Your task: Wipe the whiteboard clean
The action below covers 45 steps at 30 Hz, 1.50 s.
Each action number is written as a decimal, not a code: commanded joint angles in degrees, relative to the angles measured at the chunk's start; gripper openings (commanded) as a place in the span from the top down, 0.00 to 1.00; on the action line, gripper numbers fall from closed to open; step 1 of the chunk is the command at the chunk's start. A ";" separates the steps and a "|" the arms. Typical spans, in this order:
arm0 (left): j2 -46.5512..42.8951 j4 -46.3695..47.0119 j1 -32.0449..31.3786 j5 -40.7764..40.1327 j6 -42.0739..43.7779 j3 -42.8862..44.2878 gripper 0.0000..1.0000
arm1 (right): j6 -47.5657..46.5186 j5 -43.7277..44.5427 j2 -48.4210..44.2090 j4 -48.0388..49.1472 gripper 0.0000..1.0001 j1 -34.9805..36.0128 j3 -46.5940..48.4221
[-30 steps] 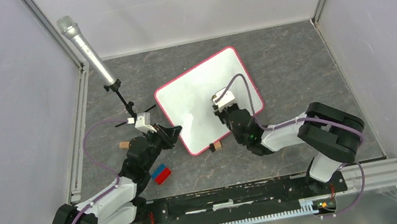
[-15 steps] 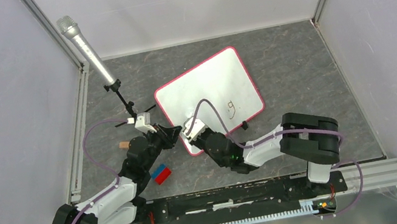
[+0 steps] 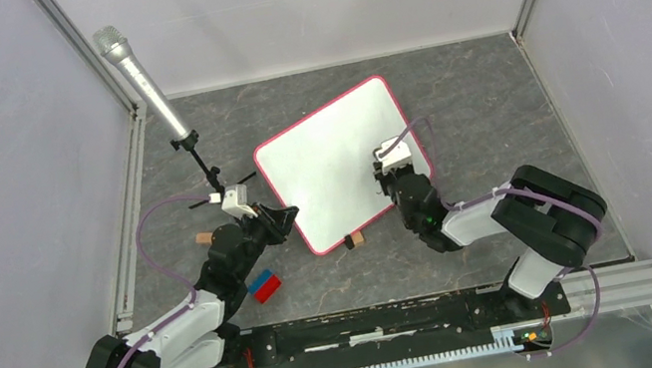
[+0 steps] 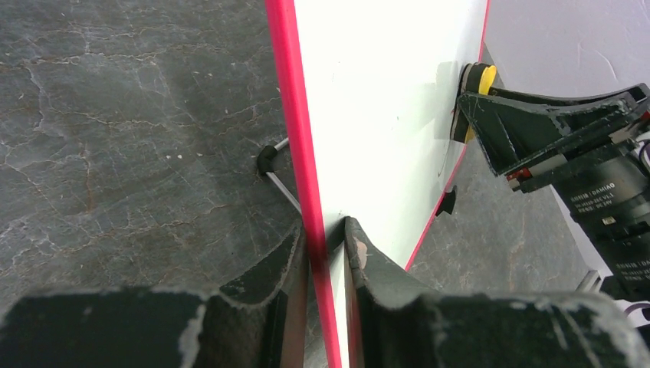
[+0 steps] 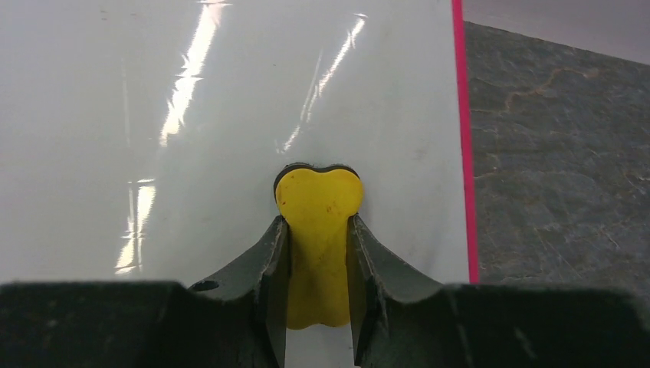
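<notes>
The whiteboard [image 3: 328,158] lies tilted on the dark table, white with a pink-red frame; no writing shows on it. My left gripper [image 3: 288,219] is shut on its near left edge; the left wrist view shows the frame [image 4: 295,138] pinched between the jaws. My right gripper [image 3: 392,170] is over the board's right part, shut on a yellow eraser [image 5: 318,230] pressed on the white surface [image 5: 153,115]. The eraser also shows in the left wrist view [image 4: 483,77]. The board area under the right gripper is hidden.
A microphone on a small black stand [image 3: 144,79] stands at the back left. A red-and-blue block [image 3: 265,285] lies by the left arm. Small wooden pieces [image 3: 203,237] lie at the board's near edge [image 3: 358,237] and left of the left gripper. Enclosure walls surround the table.
My right gripper swept with the eraser from the board's near left corner to its right part. The small dark mark seen half a second ago is no longer visible. The left gripper has not moved.
</notes>
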 commanded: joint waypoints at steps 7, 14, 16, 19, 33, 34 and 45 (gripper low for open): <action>0.39 -2.13 0.19 -2.15 2.08 0.69 0.98 | 0.36 -4.64 3.16 -0.20 0.81 4.59 0.93; 0.49 -2.31 0.30 -2.15 2.01 0.75 0.98 | 0.18 -1.67 3.31 2.35 0.81 5.59 0.08; 0.81 -2.24 0.22 -2.15 2.09 1.00 0.98 | 1.62 -1.61 1.98 2.47 0.81 2.45 -1.75; 0.89 -2.24 0.23 -2.15 2.13 1.05 0.98 | 5.11 -0.21 -0.09 1.77 0.81 -2.04 -4.37; 0.18 -2.16 0.19 -2.15 2.10 0.63 0.98 | 5.72 -4.16 3.64 3.04 0.82 1.77 -2.85; 0.18 -2.22 0.25 -2.15 2.10 0.69 0.98 | 6.28 -4.02 4.45 3.36 0.82 3.82 -2.45; 0.12 -2.54 0.23 -2.15 2.10 0.74 0.98 | 11.46 1.20 0.40 8.15 0.82 1.46 -9.14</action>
